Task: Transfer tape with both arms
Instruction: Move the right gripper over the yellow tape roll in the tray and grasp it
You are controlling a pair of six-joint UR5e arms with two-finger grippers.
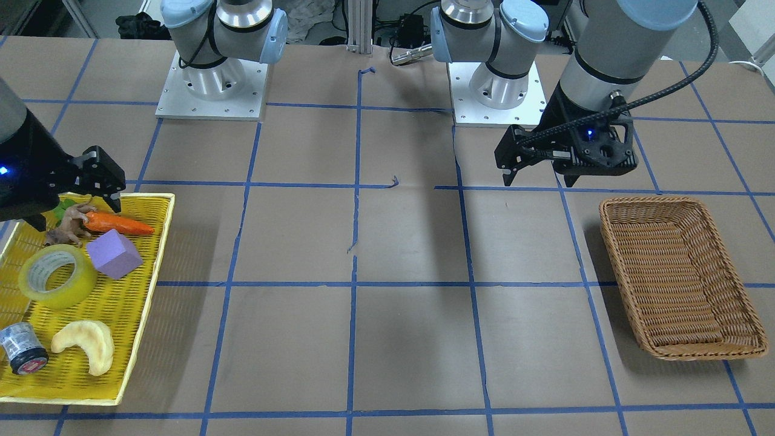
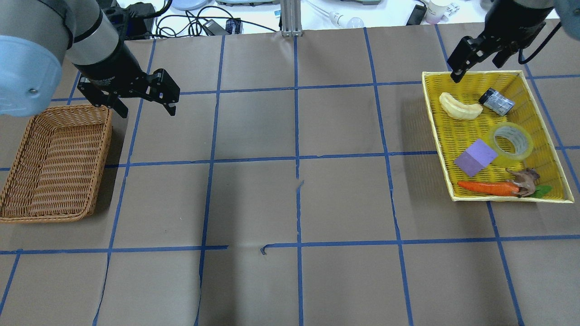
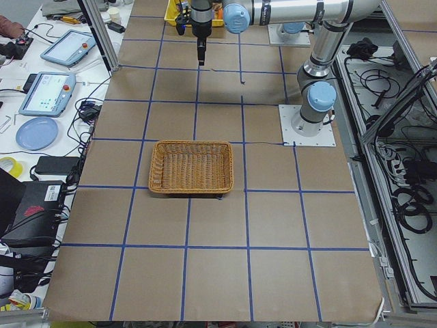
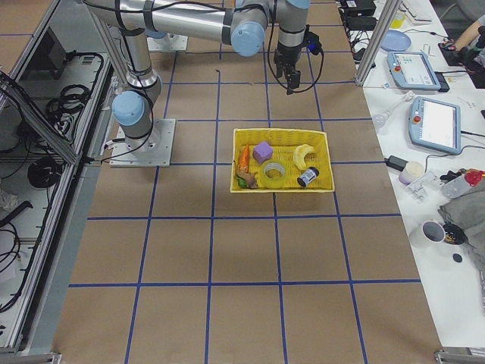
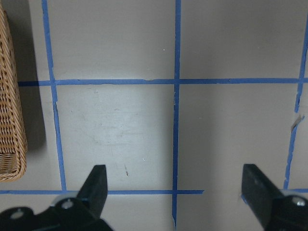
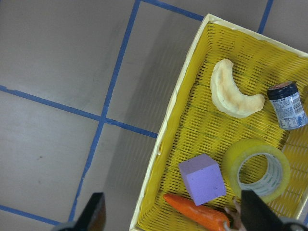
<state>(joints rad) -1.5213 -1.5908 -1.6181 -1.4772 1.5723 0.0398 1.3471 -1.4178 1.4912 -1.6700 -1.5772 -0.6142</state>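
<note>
The tape [image 1: 57,275] is a yellow translucent roll lying flat in the yellow tray [image 1: 124,306], beside a purple cube [image 1: 113,254]. It also shows in the overhead view [image 2: 511,143] and in the right wrist view [image 6: 256,168]. My right gripper [image 2: 476,70] is open and empty, raised over the tray's far corner, apart from the tape. My left gripper [image 2: 147,111] is open and empty above bare table, just past the far corner of the wicker basket [image 2: 72,108]. In the left wrist view the left gripper [image 5: 175,192] has nothing between its fingers.
The tray also holds a carrot [image 1: 118,224], a small brown toy animal [image 1: 69,224], a pale crescent [image 1: 88,345] and a small grey-black cylinder [image 1: 23,349]. The brown wicker basket [image 1: 651,200] holds nothing. Blue tape lines grid the brown table.
</note>
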